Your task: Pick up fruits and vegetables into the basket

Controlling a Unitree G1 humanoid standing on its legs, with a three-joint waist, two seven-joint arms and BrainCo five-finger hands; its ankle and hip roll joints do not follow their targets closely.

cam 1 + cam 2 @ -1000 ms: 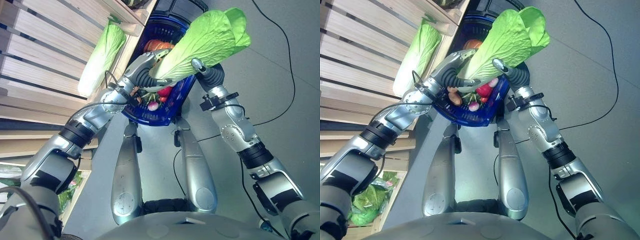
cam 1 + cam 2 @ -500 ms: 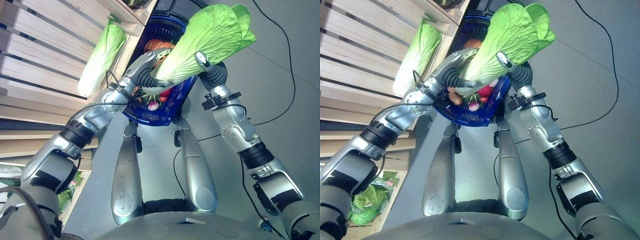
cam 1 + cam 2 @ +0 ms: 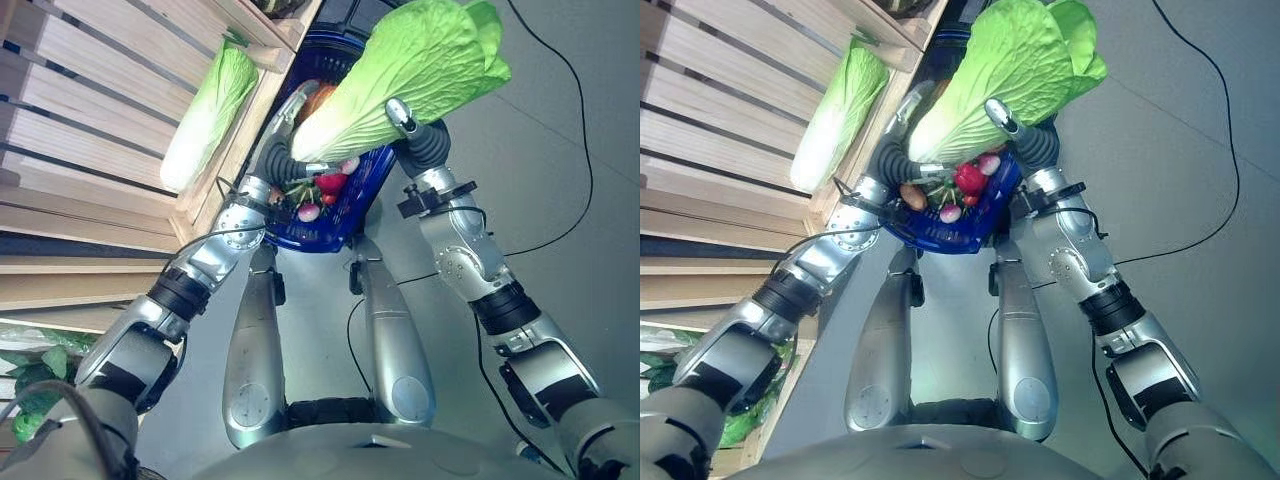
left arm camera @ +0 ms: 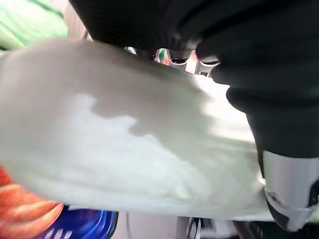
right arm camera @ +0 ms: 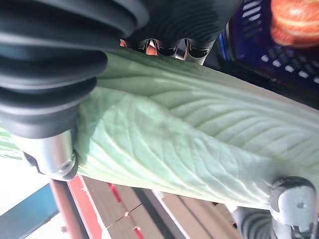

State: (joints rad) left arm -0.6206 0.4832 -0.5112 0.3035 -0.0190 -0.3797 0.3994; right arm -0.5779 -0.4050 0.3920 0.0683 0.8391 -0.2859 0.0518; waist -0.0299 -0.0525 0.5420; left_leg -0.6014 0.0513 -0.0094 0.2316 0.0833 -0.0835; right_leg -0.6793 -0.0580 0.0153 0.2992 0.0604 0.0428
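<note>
A big pale-green napa cabbage [image 3: 410, 75] hangs tilted over the blue basket [image 3: 300, 238], its white base toward my left. My left hand [image 3: 285, 150] cups the base from below, and in the left wrist view the white stalk [image 4: 124, 149] lies against that hand [image 4: 239, 50]. My right hand [image 3: 415, 135] grips the middle of the head, with its thumb over the leaves [image 5: 189, 144]. Inside the basket lie red radishes [image 3: 328, 183] and an orange vegetable [image 3: 318, 100].
A second napa cabbage [image 3: 205, 115] lies on the slatted wooden shelf [image 3: 90, 90] to the left of the basket. Bagged leafy greens [image 3: 30, 385] sit in a low crate at the lower left. Grey floor [image 3: 560, 150] stretches to the right.
The left hand has spread its fingers wider, and the cabbage is still over the basket. The left arm has drawn back a little and turned. The view has shifted slightly.
</note>
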